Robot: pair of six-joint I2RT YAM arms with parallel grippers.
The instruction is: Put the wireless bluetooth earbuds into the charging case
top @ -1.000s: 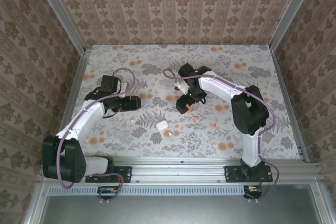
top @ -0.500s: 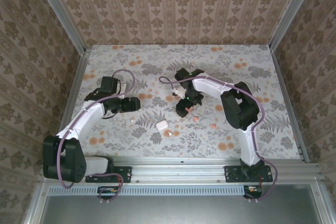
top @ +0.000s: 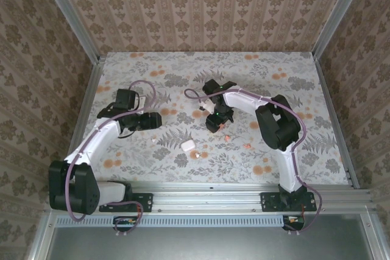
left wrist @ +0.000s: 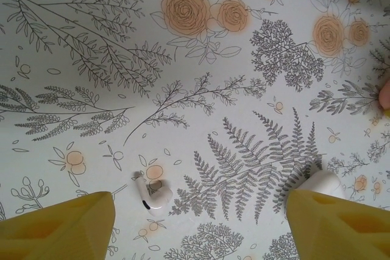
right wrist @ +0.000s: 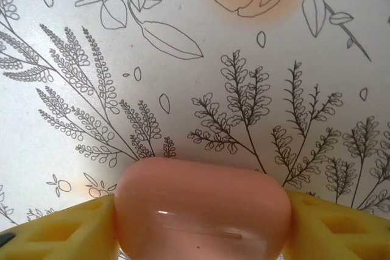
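A coral-pink charging case (right wrist: pixel 202 208) sits between the yellow fingers of my right gripper (right wrist: pixel 201 226), which touch both of its ends; the gripper is shut on it, low over the cloth at table centre (top: pixel 214 125). My left gripper (left wrist: pixel 198 223) hangs open above the cloth (top: pixel 157 121) with nothing between its fingers. A white earbud (left wrist: pixel 149 192) lies on the cloth just inside its left finger (top: pixel 154 140). A white charging case (left wrist: pixel 323 182) peeks out behind its right finger (top: pixel 187 145). Two pink earbuds (top: pixel 228 138) (top: pixel 248 145) lie right of the white case.
The floral tablecloth (top: pixel 292 120) covers the table, with patterned walls on three sides and a metal rail (top: pixel 213 190) along the near edge. Another small earbud-like piece (top: pixel 197 155) lies near the white case. A pink object (left wrist: pixel 385 95) shows at the left wrist view's right edge.
My right gripper has sunk slightly left onto the pink case and its jaws have closed against it. The left arm has stayed in place, its jaws a little narrower.
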